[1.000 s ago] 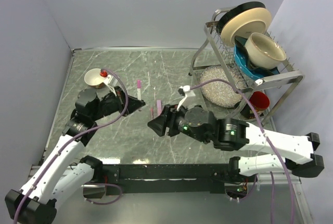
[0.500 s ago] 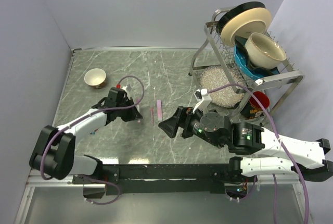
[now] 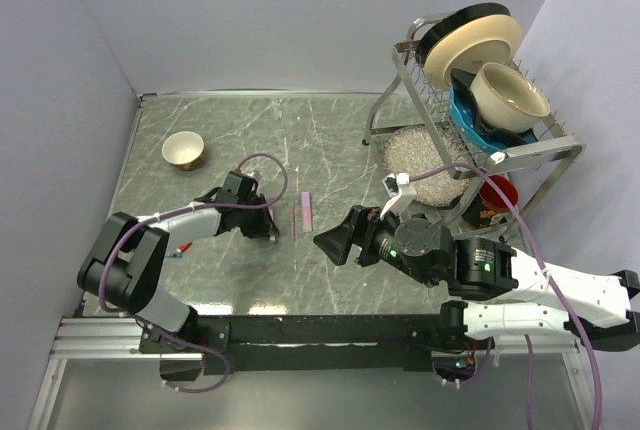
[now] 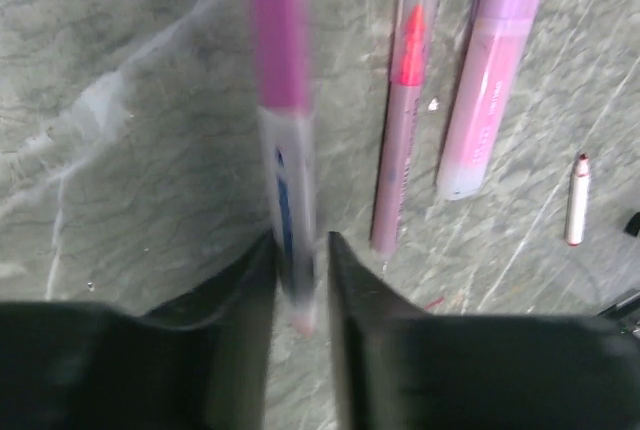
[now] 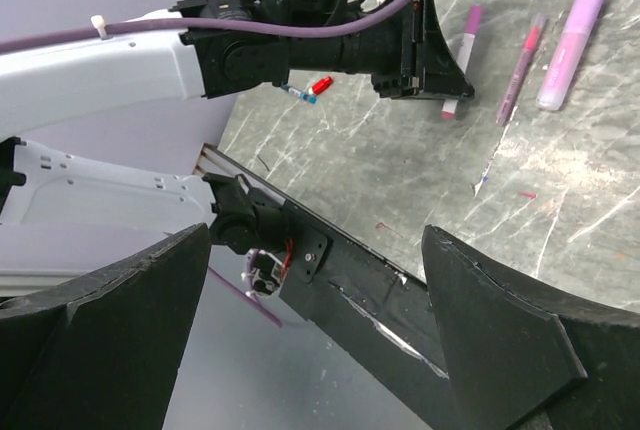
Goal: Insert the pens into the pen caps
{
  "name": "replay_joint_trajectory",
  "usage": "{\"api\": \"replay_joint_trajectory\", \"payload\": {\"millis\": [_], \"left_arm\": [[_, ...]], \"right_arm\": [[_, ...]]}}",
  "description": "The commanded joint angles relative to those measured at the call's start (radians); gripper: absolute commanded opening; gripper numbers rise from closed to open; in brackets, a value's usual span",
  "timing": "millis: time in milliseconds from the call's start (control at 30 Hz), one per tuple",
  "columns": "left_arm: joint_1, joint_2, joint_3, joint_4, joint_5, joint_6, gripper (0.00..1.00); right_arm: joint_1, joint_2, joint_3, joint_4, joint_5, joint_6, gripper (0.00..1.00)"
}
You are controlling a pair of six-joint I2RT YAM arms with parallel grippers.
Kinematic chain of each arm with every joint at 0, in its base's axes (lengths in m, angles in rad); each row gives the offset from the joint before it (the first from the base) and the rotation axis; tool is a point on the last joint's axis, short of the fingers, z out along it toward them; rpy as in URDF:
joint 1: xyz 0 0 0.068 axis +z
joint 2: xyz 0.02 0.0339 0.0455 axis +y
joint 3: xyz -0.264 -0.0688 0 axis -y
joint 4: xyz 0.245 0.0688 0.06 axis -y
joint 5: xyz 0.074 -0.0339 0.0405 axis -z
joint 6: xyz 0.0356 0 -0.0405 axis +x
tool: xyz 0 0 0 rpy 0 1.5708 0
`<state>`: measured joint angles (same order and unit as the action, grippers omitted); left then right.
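Left tool [image 4: 300, 250] moved right, narrowly flanking a slim pink-capped pen [image 4: 278, 50]; right tool [image 5: 315, 233] gapes wide.

I read: left arm [image 3: 190, 215] stretched low, reaching inward | left gripper [image 4: 300, 250] jaws narrowly apart | right arm [image 3: 500, 270] elbow bent | right gripper [image 5: 315, 235] jaws spread wide

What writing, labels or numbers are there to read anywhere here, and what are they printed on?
No text here can be read as words.
Pink highlighter: faint print along the barrel, too blurred to read.
White pen with the magenta end: a blue mark on the barrel, blurred and unreadable.
Everything else in the three views shows no lettering that I can make out.
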<state>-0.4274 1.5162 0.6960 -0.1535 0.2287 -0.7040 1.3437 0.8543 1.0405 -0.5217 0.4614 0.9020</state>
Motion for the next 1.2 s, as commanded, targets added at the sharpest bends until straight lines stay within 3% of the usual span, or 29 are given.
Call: {"api": "replay_joint_trajectory", "payload": {"millis": [0,233,367,500,600,800,1000,1167], "left_arm": [[-0.005,-0.013,0.034,-0.033,-0.066,-0.012,0.39],[-0.001,-0.086,0.164,-0.242,-0.225,-0.077,0.54],[0.013,-0.170,0.212,-0.314,-0.273,-0.098,0.63],[0.030,-0.329,0.180,-0.314,-0.281,-0.083,0.86],[0.050,-0.457,0.168,-0.333,-0.295,-0.055,0.99],[0.058,-0.658,0.139,-0.351,-0.325,0.037,0.99],[0.058,-0.789,0.074,-0.325,-0.324,0.101,0.99],[0.058,-0.863,0.037,-0.322,-0.336,0.129,0.99]], "right_arm": [[-0.002,-0.021,-0.004,0.002,0.036,0.012,0.94],[-0.002,-0.005,-0.005,0.003,0.031,-0.006,0.94],[-0.003,0.092,0.024,-0.082,0.052,-0.052,0.90],[-0.049,0.216,0.056,-0.146,0.027,-0.100,0.86],[-0.177,0.284,0.018,-0.130,-0.113,-0.152,0.79],[-0.407,0.406,0.007,-0.153,-0.240,-0.299,0.65],[-0.497,0.607,0.047,-0.187,-0.322,-0.402,0.56],[-0.554,0.710,0.072,-0.219,-0.291,-0.425,0.49]]}}
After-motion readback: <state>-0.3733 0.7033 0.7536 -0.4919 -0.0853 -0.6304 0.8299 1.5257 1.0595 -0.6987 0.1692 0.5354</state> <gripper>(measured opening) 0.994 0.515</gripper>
